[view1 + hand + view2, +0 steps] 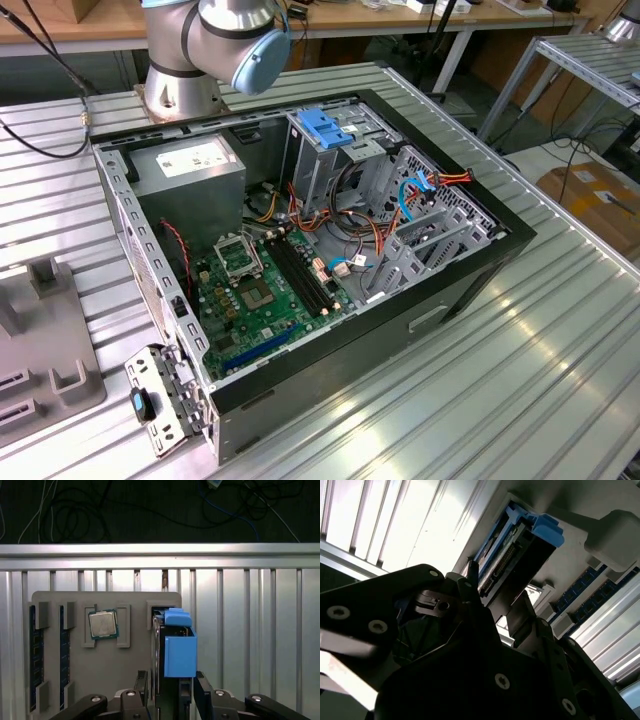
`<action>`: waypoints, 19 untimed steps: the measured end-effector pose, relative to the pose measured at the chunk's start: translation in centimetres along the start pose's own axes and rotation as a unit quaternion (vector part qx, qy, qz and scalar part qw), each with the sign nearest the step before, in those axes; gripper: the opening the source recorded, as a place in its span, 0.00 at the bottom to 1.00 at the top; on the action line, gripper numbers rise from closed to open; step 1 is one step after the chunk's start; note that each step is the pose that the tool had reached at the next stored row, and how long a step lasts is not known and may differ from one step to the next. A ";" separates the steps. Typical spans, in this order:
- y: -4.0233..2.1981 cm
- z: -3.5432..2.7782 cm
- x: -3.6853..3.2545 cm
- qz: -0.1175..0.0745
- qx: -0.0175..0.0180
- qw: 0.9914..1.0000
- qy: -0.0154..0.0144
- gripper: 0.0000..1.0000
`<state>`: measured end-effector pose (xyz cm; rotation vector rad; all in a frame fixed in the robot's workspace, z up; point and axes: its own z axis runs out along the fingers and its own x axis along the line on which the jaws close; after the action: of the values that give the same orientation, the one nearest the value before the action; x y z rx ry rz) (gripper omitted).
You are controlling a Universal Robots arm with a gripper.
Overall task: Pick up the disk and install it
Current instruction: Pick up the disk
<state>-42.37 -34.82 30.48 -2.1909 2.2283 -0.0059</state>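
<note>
First wrist view: gripper (171, 675) is seen closest, fingers (142, 680) spread, one on each side of the disk (159, 650). A clamp on it cannot be confirmed.

Disk is stood on edge in a slot of the grey tray (130, 665), with a blue carrier (180, 655) fitted to it. It is not lifted and not installed.

Second wrist view: the disk's connector edge is seen just past the fingertips.

Just beside the disk slot, a CPU (103, 624) is laid flat in its own recess. Beyond the CPU, memory sticks (64, 645) are seated in two slots at the tray's other side. Tray is set on a ribbed metal table (240, 630). Past the table edge, cables (75, 515) are seen on a dark floor.

Exterior view, near to far:
- A bracket (165, 400) with a blue clip is found at 7 o'clock, touching the corner of the computer case (460, 290).
- The tray is seen at 8 o'clock, apart from the case.
- The case is laid open at centre, motherboard (260, 290) exposed.
- Power supply (190, 165) is mounted at 11 o'clock inside the case.
- Drive cage (325, 130) with a blue handle is seen at 12 o'clock inside the case.
- Arm base (185, 90) is mounted behind the case, at 11 o'clock.
</note>
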 end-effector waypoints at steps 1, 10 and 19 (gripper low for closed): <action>0.00 0.00 0.00 0.000 0.000 1.000 0.000 0.49; 0.00 -0.20 0.00 0.000 0.000 1.000 0.000 0.47; 0.00 -0.28 0.00 0.000 0.000 1.000 0.000 0.35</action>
<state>-42.37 -34.82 30.76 -2.1909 2.2284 -0.0058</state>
